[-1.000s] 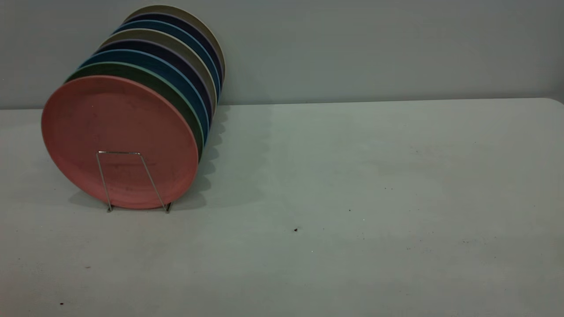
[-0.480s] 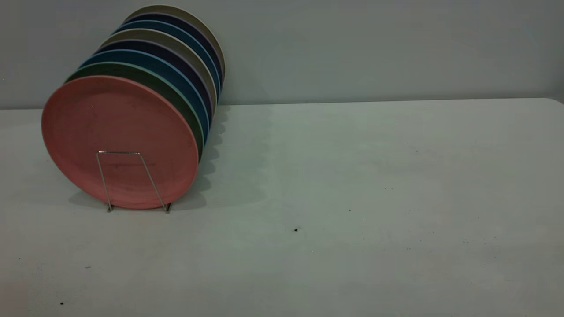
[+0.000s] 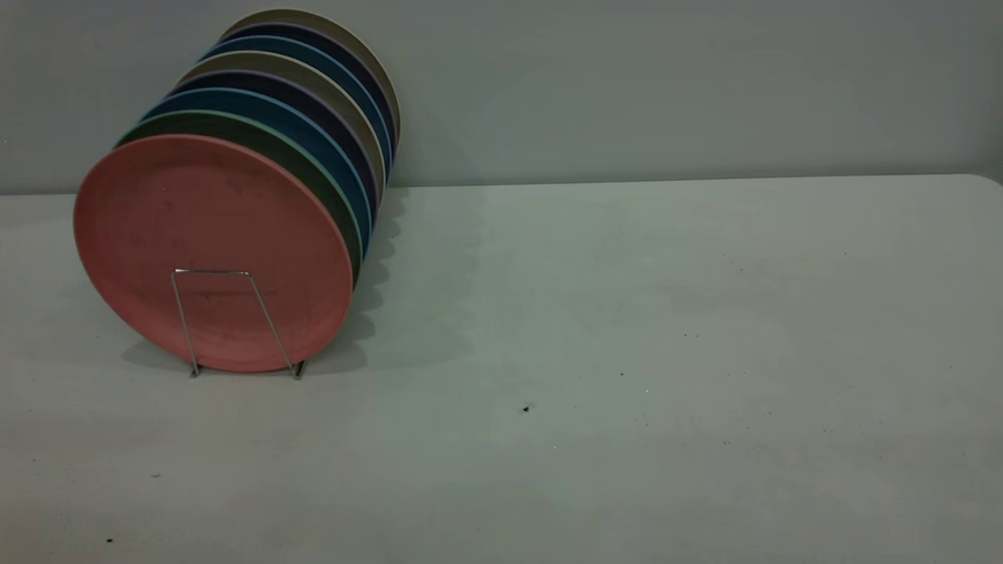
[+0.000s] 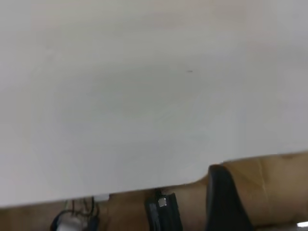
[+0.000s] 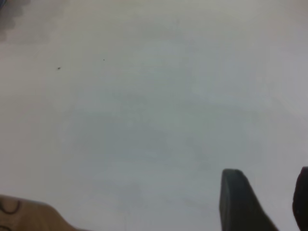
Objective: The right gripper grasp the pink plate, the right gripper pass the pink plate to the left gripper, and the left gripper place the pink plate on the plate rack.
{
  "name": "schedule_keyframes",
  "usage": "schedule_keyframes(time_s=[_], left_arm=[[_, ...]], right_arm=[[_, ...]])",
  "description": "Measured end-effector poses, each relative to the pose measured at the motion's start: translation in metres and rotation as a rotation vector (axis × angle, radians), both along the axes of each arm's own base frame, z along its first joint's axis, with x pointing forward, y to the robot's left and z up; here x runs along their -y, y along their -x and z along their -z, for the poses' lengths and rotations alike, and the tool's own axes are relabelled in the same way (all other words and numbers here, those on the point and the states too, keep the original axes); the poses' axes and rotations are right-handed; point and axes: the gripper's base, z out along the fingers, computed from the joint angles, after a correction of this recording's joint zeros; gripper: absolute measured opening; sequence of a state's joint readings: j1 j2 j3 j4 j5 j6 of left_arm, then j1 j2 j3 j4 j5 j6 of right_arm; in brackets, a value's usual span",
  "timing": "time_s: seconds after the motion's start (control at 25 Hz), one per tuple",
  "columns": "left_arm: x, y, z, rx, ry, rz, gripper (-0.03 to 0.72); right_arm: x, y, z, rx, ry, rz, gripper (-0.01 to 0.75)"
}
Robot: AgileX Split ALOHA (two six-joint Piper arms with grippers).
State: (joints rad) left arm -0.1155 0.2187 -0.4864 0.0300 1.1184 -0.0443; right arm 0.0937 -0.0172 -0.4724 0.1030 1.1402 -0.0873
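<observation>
Exterior view shows the pink plate (image 3: 211,243) standing upright at the front of a row of plates in the rack (image 3: 235,321), at the worktop's (image 3: 627,352) left. Neither arm appears there. Right wrist view shows the right hand (image 5: 269,202) spread apart over bare worktop. Left hand (image 4: 226,202): one finger visible, spread cannot be told.

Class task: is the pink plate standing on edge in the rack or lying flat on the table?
Standing on edge: the pink plate leans, frontmost, against the green plate, behind the plate rack front loop.
</observation>
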Motion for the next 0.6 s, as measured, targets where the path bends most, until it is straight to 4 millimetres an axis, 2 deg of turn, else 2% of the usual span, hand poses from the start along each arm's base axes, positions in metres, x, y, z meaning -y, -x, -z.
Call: schedule_keyframes(time_s=[0.16,0.44,0.6], left_arm=[[-0.001,0.002,0.0,0.015,0.001,-0.073,0.443],[-0.002,0.031,0.0,0.215,0.009,-0.141,0.443],[-0.001,0.033,0.001,0.223,0.006,-0.171,0.443]], right_arm=[[0.0,0.0,0.0,0.0,0.0,0.0,0.276],[0.0,0.0,0.0,0.0,0.0,0.0,0.273],[0.0,0.0,0.0,0.0,0.0,0.0,0.271]])
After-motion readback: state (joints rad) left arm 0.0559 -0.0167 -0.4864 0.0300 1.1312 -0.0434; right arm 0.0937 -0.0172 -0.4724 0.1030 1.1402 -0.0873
